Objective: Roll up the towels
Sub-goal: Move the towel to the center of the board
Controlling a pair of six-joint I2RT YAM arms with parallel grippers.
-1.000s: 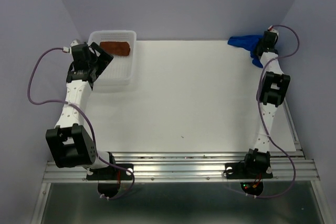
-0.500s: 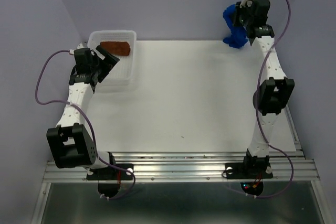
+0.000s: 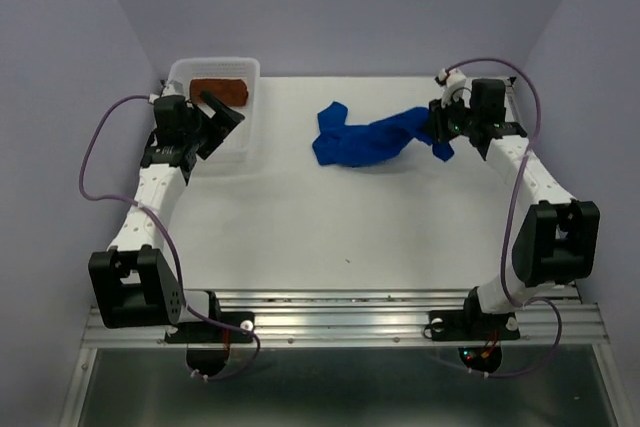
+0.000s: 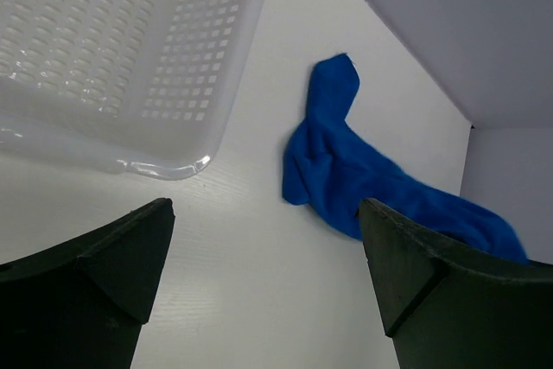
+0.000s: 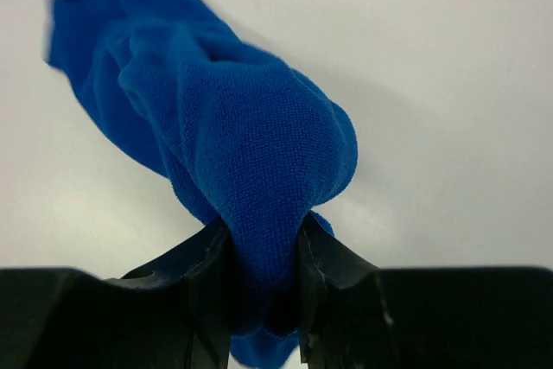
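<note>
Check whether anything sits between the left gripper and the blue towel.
Nothing visible does. Only bare table lies between the open left gripper and the blue towel; the white basket sits off to one side.

Blue towel (image 3: 368, 139): royal blue, bunched into a long crumpled strip across far middle of table (image 3: 350, 217), left end flopped flat, right end pinched in right gripper (image 3: 437, 133). Brown towel (image 3: 219, 92): rust, rolled-up oblong, inside basket (image 3: 254, 97), far left.
</note>
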